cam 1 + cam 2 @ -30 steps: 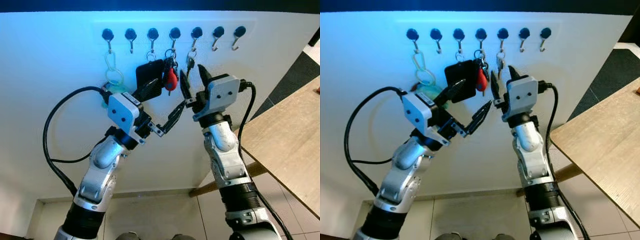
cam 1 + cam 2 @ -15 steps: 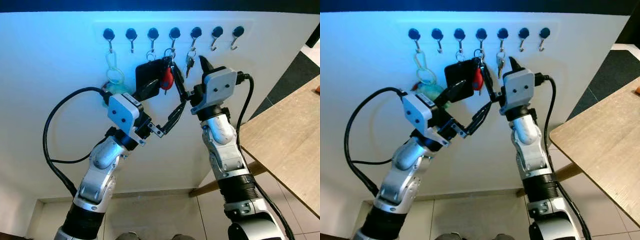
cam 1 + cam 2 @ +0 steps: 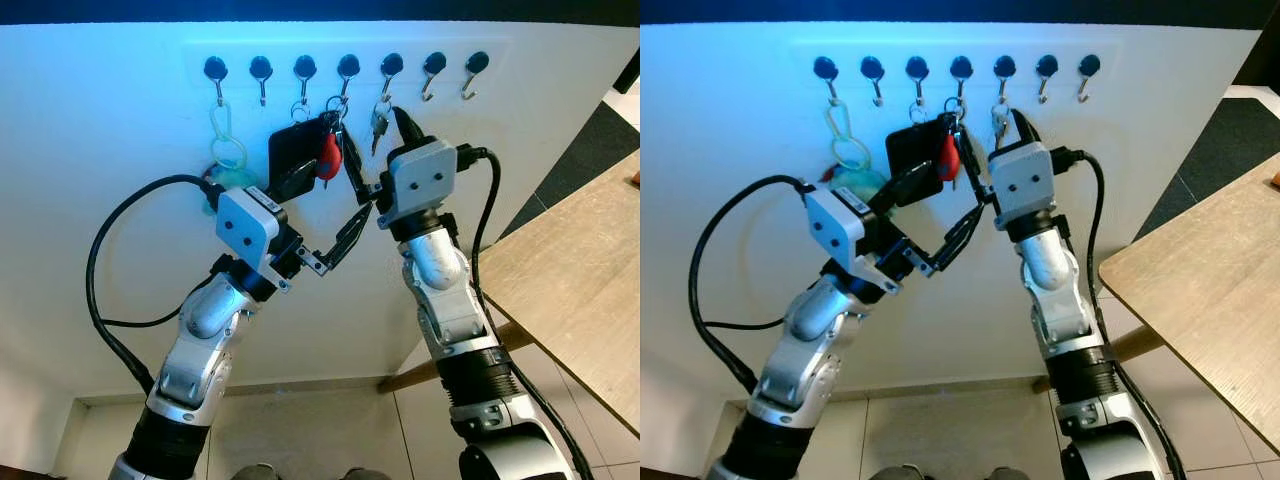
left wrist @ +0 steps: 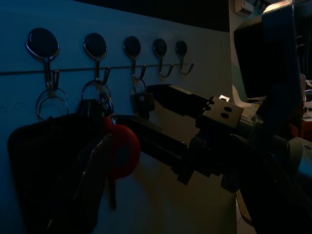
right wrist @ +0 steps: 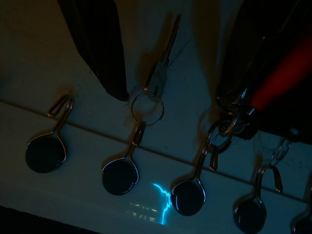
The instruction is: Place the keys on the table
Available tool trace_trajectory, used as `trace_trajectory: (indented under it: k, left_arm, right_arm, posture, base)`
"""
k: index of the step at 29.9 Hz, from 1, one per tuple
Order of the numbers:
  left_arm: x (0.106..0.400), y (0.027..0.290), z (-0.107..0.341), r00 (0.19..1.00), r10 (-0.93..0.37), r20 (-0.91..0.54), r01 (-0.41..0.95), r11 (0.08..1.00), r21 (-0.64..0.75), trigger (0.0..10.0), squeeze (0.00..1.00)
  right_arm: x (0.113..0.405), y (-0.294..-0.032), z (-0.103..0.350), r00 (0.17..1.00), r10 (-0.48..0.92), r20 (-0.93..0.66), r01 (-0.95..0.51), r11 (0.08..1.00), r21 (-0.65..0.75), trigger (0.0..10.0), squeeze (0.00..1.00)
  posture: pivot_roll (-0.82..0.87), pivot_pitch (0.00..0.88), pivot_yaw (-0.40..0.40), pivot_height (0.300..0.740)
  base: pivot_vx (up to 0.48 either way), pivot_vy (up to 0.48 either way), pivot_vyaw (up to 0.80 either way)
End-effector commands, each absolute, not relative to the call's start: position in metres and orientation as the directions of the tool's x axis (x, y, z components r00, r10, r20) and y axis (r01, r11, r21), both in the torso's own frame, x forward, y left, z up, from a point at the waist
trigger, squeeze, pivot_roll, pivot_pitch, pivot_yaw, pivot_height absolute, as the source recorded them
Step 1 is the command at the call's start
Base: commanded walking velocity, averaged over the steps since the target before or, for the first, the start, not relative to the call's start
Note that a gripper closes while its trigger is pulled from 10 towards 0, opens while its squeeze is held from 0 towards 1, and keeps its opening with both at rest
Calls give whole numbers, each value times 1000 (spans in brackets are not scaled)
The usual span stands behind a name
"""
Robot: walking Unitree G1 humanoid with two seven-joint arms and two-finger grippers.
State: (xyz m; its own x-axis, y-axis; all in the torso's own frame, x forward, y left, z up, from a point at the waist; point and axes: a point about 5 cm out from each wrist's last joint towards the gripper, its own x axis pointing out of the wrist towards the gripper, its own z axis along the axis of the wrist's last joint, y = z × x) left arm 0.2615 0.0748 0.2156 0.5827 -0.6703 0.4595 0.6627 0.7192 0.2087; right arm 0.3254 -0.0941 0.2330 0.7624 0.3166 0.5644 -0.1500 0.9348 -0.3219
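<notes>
A row of black hooks (image 3: 347,67) runs along the white wall. A key bunch with a red fob (image 3: 329,157) and a black fob (image 3: 293,148) hangs under the middle hooks. A small silver key (image 3: 378,121) hangs on its ring from the hook beside it. My right gripper (image 3: 373,143) is raised to the wall and open; in the right wrist view the small key (image 5: 163,53) hangs between its two fingers and the red fob (image 5: 282,73) lies beside one finger. My left gripper (image 3: 340,195) is open just below the bunch, holding nothing.
A green carabiner (image 3: 227,135) hangs from the leftmost hook, and the two rightmost hooks (image 3: 476,64) are bare. A wooden table (image 3: 580,270) stands to my right. A black cable (image 3: 110,250) loops off the left arm. Tiled floor lies below.
My right gripper has risen and shifted left to the hooks, so its fingers now straddle the small silver key. The left arm has stayed put.
</notes>
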Motion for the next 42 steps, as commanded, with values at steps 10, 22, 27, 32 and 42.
trace_trajectory:
  k: [10,22,27,32,42]
  left_arm:
    - [258,74,214,578,-681,450,669,711,217,10000,0]
    - [258,75,214,580,-680,449,667,713,218,10000,0]
    - [259,75,215,583,-678,449,664,715,218,10000,0]
    - [259,75,215,585,-676,448,661,718,218,10000,0]
    - [260,75,215,587,-675,448,659,719,221,10000,0]
  right_arm:
    - [326,-96,229,776,296,557,-124,938,-325,10000,0]
    - [325,-97,229,780,278,561,-124,947,-298,0,0]
    - [325,-98,229,780,275,562,-125,949,-290,0,0]
    - [325,-99,230,781,266,565,-122,952,-280,0,0]
    - [324,-100,234,773,256,581,-119,957,-265,0,0]
  posture:
    - [54,94,-33,740]
    - [55,100,-32,740]
    - [56,103,-32,740]
    - [55,108,-33,740]
    - [56,109,-35,740]
  base:
    - [0,0,0]
    - [0,0,0]
    - [0,0,0]
    - [0,0,0]
    - [0,0,0]
